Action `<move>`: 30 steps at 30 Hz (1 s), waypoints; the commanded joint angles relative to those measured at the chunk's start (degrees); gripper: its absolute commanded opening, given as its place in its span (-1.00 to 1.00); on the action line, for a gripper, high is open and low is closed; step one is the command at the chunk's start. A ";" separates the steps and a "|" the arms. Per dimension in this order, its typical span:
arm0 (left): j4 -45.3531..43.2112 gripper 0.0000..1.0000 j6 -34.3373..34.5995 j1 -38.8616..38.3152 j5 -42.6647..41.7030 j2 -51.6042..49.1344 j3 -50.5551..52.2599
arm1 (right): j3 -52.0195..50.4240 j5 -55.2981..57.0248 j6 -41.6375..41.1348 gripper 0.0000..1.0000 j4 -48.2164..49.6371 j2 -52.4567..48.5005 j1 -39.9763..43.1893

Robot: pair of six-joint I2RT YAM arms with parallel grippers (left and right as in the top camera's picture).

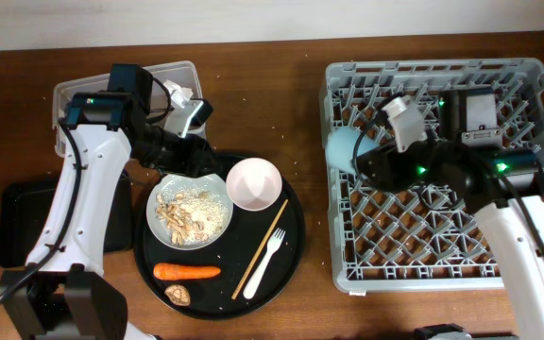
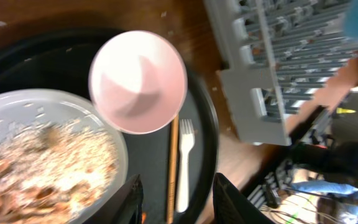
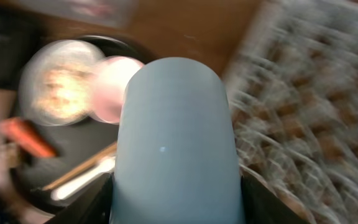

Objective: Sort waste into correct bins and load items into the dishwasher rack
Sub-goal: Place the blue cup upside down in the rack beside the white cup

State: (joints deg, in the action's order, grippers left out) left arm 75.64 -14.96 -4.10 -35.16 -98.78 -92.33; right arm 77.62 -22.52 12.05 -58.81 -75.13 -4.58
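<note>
At the right tool (image 3: 176, 208), close in: you have the light blue cup (image 3: 176, 124) gripped between the fingers, hanging just inside the left wall of the dishwasher rack (image 1: 423, 274). Step in hand, by my reading: racking that cup. The next move calls for carrying it inboard and seating it on the pegs before release. Further off, your left tool (image 2: 178, 202) hovers parted and empty over the round black tray (image 2: 207, 124), near the pink bowl (image 2: 137, 81); only its wrist view shows that gap. Only overhead shows the shallow black bin (image 1: 17, 222).
</note>
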 commanded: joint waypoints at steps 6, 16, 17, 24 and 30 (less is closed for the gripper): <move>-0.07 -0.28 0.37 0.04 3.10 0.35 -0.42 | 5.97 20.35 -8.07 -0.33 -4.48 0.35 17.03; 0.04 -0.28 0.37 0.04 3.10 0.35 -0.39 | 5.92 20.87 -11.08 -0.34 -6.45 -7.21 33.92; 0.07 -0.28 0.37 0.04 3.10 0.35 -0.39 | 5.92 21.05 -11.08 -0.33 -6.95 -8.46 34.05; -0.07 -0.28 0.39 0.04 3.10 0.35 -0.39 | 5.92 24.76 -13.20 -0.34 -9.40 -18.23 34.29; -0.07 -0.28 0.39 0.04 3.08 0.35 -0.39 | 5.92 24.83 -13.22 -0.31 -9.81 -20.50 34.29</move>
State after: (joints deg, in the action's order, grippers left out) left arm 75.64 -14.96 -4.10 -32.29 -98.78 -92.33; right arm 82.56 1.10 -0.25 -68.20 -95.35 29.39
